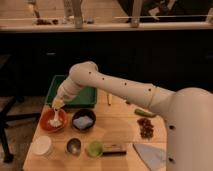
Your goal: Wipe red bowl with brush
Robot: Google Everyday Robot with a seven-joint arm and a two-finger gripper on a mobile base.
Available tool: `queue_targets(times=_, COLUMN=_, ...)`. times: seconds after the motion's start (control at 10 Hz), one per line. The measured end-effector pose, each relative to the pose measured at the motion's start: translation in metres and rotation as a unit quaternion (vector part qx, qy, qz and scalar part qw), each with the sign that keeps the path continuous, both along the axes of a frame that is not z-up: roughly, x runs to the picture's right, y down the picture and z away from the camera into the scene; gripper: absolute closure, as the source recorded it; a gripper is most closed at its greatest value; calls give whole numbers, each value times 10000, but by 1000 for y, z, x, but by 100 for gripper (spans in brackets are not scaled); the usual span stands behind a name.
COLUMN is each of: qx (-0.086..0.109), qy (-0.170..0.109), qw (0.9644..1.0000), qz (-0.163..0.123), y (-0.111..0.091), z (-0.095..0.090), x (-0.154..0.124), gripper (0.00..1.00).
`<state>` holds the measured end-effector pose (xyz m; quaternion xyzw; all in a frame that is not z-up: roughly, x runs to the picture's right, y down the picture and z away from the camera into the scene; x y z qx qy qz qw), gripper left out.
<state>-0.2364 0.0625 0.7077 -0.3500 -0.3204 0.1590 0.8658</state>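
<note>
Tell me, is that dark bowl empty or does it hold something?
Not empty: a pale blue pad lies inside the dark bowl. The gripper hangs over the red bowl beside it.

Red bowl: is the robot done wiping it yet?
Not yet. Done: the gripper, just above the red bowl, holds the brush. In hand: the brush's white end is down inside the bowl. Left: finishing the wipe and lifting the brush out.
</note>
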Motion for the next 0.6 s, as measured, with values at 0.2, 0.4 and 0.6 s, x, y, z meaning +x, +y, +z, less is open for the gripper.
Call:
queue_targets(times=0.2, qx=-9, qy=129, qw=9998, qz=134, y=-4, z=6, x=11, gripper=100)
queue_targets(times=0.4, qx=-82, qy=196, qw=9995, qz=231, y=-11, z=18, x=16, gripper=100)
queue_targets(times=0.6, qx=-170, qy=148, qw=9996, qz=163, y=-18, z=31, x=6, gripper=100)
